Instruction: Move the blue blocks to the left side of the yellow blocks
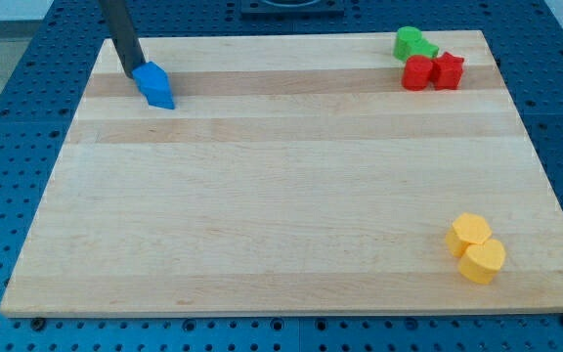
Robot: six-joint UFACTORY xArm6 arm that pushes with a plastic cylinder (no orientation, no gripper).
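Tip (131, 74) touching blue block (154, 84), two yellow blocks (476, 247), two red (432, 71), two green (411, 43), no pincer visible.

One cam, raised, looks down obliquely at whole wooden board (281, 196) from the near edge; mid-range.

Rod seen entering from the view's top, near the left, slanted slightly so that its lower end lies further right than its upper part. My tip (131, 74) is set down on the board, just beside the blue block (154, 85), at that block's upper-left edge; contact cannot be confirmed.
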